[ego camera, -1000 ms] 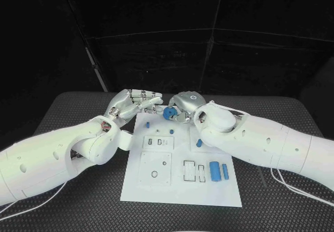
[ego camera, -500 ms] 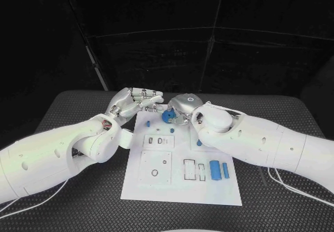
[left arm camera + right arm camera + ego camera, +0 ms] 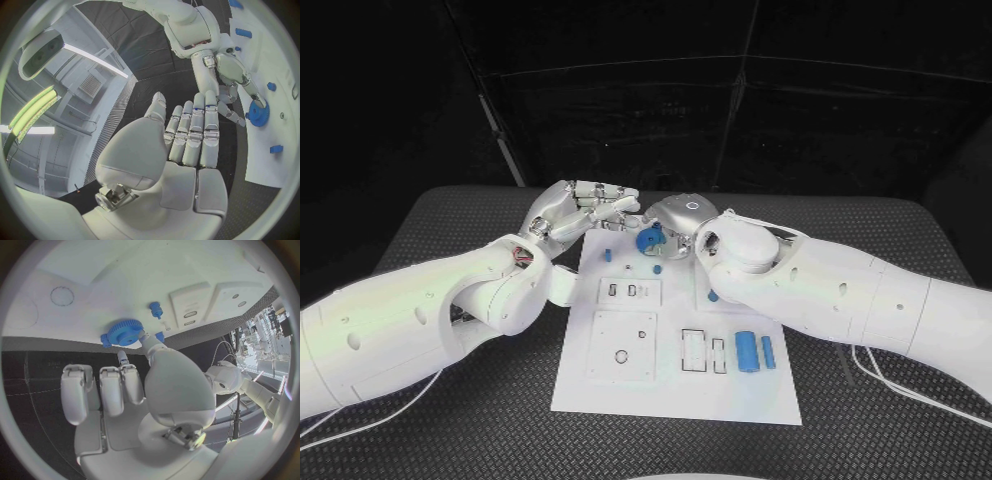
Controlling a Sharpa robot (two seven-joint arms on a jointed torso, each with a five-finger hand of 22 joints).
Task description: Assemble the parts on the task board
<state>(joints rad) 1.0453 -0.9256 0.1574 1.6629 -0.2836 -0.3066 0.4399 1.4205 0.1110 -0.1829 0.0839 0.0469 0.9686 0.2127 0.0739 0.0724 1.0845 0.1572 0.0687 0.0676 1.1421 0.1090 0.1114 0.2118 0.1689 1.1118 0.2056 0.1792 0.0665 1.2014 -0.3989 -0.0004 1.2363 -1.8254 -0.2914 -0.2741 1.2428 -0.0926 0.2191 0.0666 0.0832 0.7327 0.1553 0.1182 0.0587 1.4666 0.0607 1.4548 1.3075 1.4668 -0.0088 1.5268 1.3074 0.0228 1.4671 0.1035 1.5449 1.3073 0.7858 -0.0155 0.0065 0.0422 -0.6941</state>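
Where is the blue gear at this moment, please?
In the head view, the blue gear is at the far end of the task board, at the fingertips of the right hand, with the left hand just to its left.

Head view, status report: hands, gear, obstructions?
Right robot hand pinches blue toothed gear over white task board. Left robot hand open alongside. Nothing obstructing.
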